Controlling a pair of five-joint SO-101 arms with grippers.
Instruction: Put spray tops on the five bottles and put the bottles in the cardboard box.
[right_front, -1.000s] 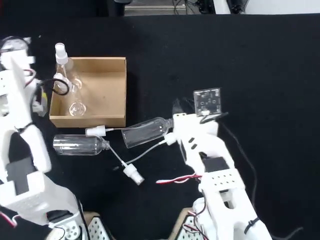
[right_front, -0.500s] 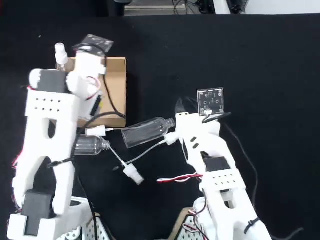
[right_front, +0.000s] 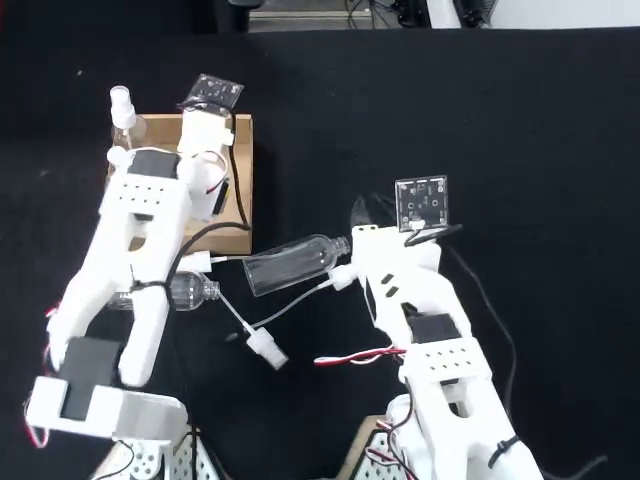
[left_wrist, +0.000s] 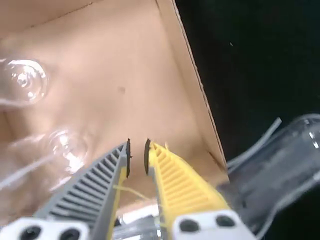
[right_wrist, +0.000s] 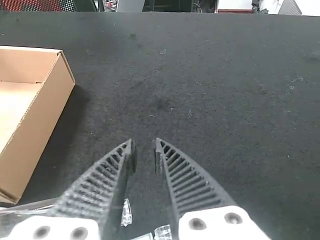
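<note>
High view: the cardboard box (right_front: 247, 190) sits toward the far left corner of the table (right_front: 500, 120). The left arm (right_front: 140, 230) stretches across the box with its wrist over the open top. I judge this a position for tending the bottles already inside. A capped bottle (right_front: 122, 108) rises at the box's far left corner. Off the box's near right corner an uncapped bottle (right_front: 292, 264) lies on its side, neck toward the right arm (right_front: 405, 285). It looks placed there for capping. A second uncapped bottle (right_front: 190, 290) lies partly under the left arm. A loose spray top (right_front: 266, 349) with its tube lies nearer the front edge.

Left wrist view: the left gripper (left_wrist: 136, 159) hangs above the box floor, fingers drawn to a narrow slit with nothing between. Two boxed bottles (left_wrist: 22, 80) lie beside it.

Right wrist view: the right gripper (right_wrist: 144, 146) is likewise narrow and empty, above bare table beyond the box's corner.

Difference: a second ago the left arm stood at the table's left edge and has since swung over the box. The right arm, the loose bottles and the spray top have not shifted.
</note>
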